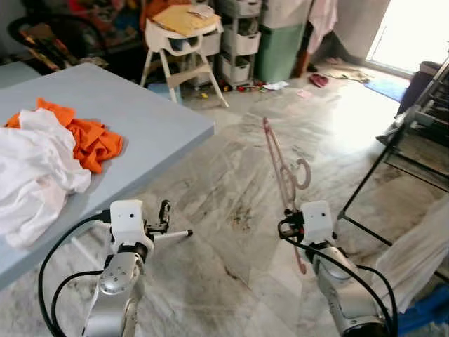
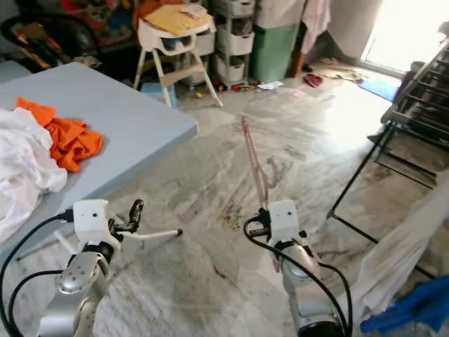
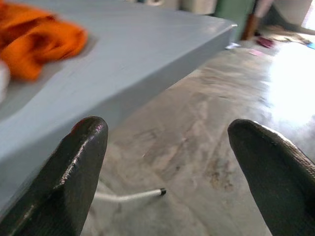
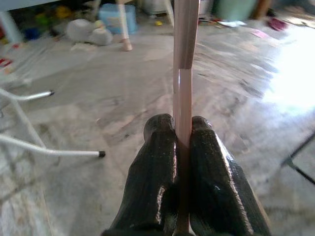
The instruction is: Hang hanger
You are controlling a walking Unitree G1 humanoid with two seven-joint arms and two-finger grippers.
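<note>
Black and glossy, the two fingers (image 4: 160,182) of the right gripper (image 4: 182,147) are pressed together on the thin pink bar of a hanger (image 1: 283,172), which is clamped flat between them in the right wrist view. From the head views the hanger is seen held up over the floor, its slim bar slanting upward and away from the gripper, its curled hook (image 1: 303,173) set to one side about halfway up, and a short length of bar reaching below the gripper. The bar looks smooth, with a paler band just above the grip.

The left gripper (image 3: 167,162) is held low beside the table's edge, its two rounded, glossy black fingers (image 3: 81,172) spread wide apart with nothing between them.

A pale blue table (image 1: 147,119) with a smooth, flat top is seen to the robot's left, carried on thin white metal legs (image 1: 174,235) tipped in black. A crumpled orange cloth (image 1: 88,137) lies on it, touching a rumpled white cloth (image 1: 35,168). The floor (image 1: 231,182) is veined grey marble with a bright glare patch. A black metal rack (image 1: 407,140) with white fabric (image 1: 421,249) draped by it stands at the right, and a white high chair (image 1: 184,42) is seen farther back.
</note>
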